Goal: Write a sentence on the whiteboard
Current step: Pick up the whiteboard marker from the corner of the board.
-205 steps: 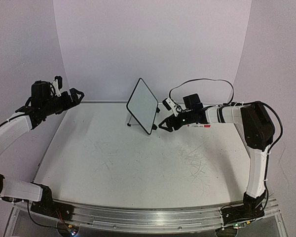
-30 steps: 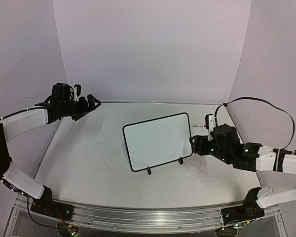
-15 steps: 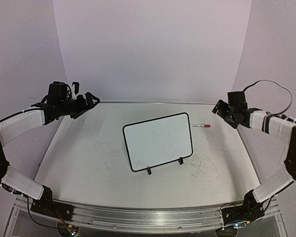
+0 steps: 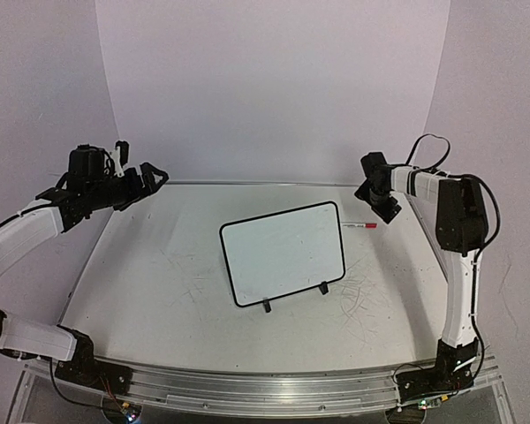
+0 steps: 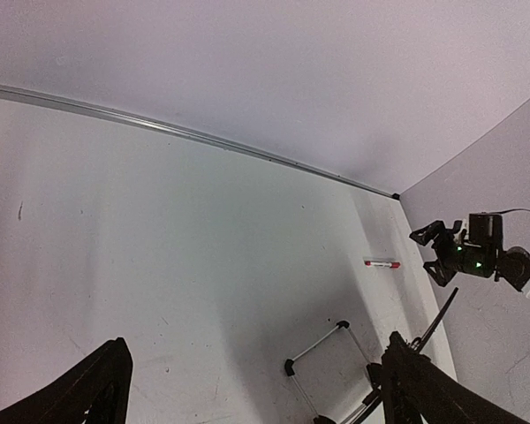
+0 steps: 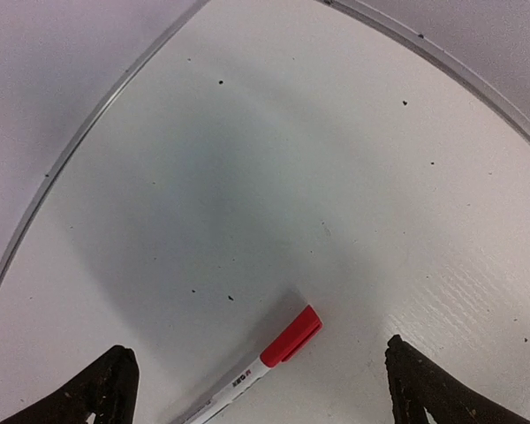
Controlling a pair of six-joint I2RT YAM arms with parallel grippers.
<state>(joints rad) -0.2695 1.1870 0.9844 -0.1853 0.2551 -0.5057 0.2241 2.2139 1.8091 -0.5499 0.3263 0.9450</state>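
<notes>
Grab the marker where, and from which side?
Take the marker on its white barrel, just behind the red cap, from straight above. It lies flat on the table, a thin round stick, so only its two long sides are free; set the jaws across its length. The right gripper, open, looks best placed.

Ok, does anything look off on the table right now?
Nothing spilled or damaged. The whiteboard sits skewed, its face showing no writing from above, and the red-capped marker lies loose on the table beside its far right corner.
</notes>
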